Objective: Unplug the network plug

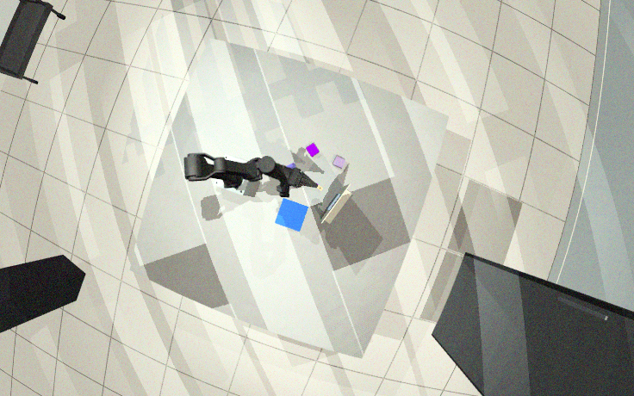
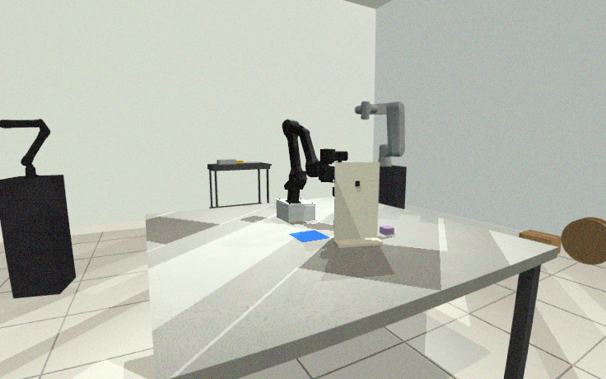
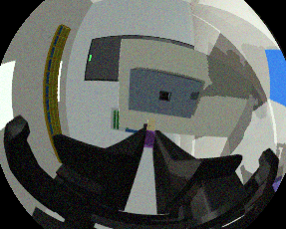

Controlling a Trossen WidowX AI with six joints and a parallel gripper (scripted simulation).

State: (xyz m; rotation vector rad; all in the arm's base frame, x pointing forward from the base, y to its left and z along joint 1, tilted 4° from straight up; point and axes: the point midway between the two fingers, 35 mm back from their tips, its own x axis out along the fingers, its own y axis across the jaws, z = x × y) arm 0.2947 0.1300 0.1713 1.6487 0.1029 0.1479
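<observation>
The plug (image 1: 320, 188) (image 3: 149, 134) is out of the socket (image 3: 164, 96) and gripped at the tips of the fingers (image 1: 316, 186), which are nearly shut, with only the plug's narrow width between them. Ahead of the fingers and apart from the plug stands the upright panel (image 1: 340, 207) (image 2: 356, 212) (image 3: 216, 116), its blue-grey plate facing them, while the blue square (image 1: 291, 214) (image 2: 309, 236) (image 3: 281, 80) lies below and off to one side of the fingers, flat on the bench (image 1: 270, 275) (image 2: 249, 292). Beyond the fingers' other side, a bright purple cube (image 1: 312, 150) and a pale purple cube (image 1: 338, 161) (image 2: 386, 230) sit near each other.
</observation>
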